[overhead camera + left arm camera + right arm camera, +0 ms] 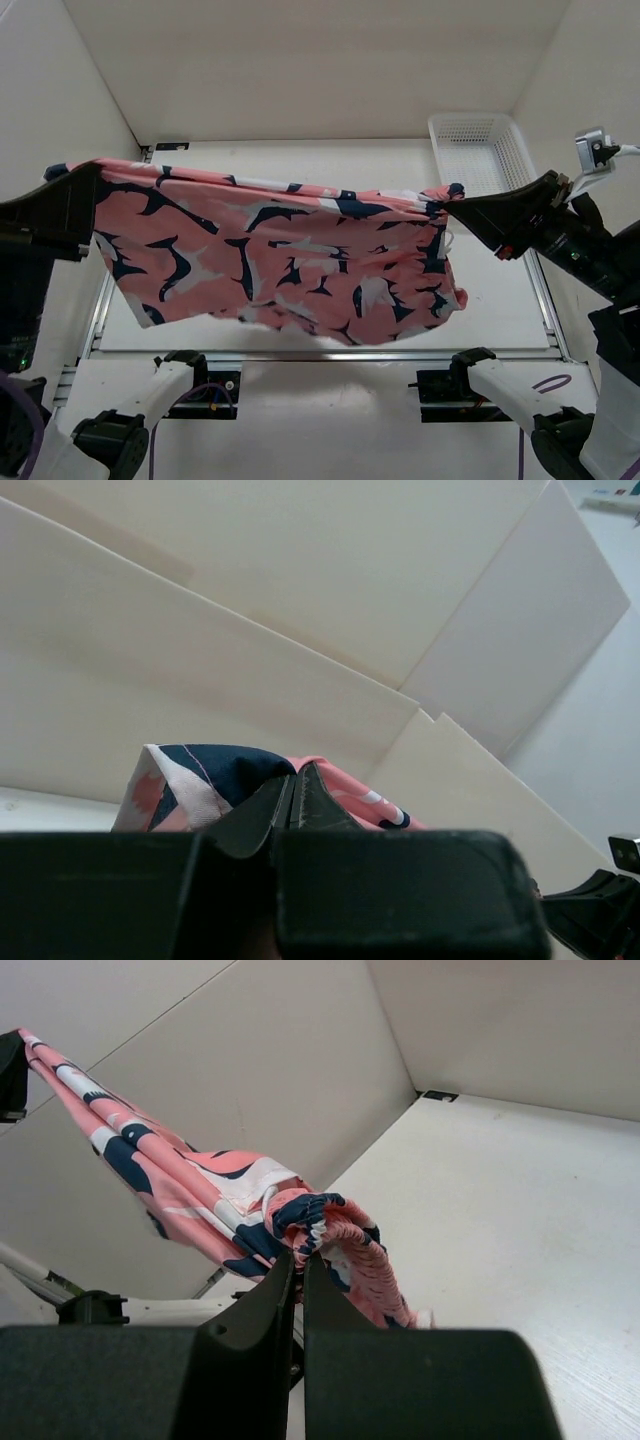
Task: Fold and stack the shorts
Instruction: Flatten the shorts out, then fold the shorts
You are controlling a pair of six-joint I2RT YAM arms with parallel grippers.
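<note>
Two closed grippers hold the shorts (280,260) spread in the air above the table (500,300): left gripper (93,176) and right gripper (449,207) each pinch one upper corner. No fold shows yet; I judge that folding and stacking both remain.

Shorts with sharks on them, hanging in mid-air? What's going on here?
Two robot arms hold the shorts stretched out between them above the table. The left hand pinches one top corner and the right hand pinches the other, so the fabric hangs like washing on a line. Nothing is folded yet. A white basket sits at the table's far right.
</note>
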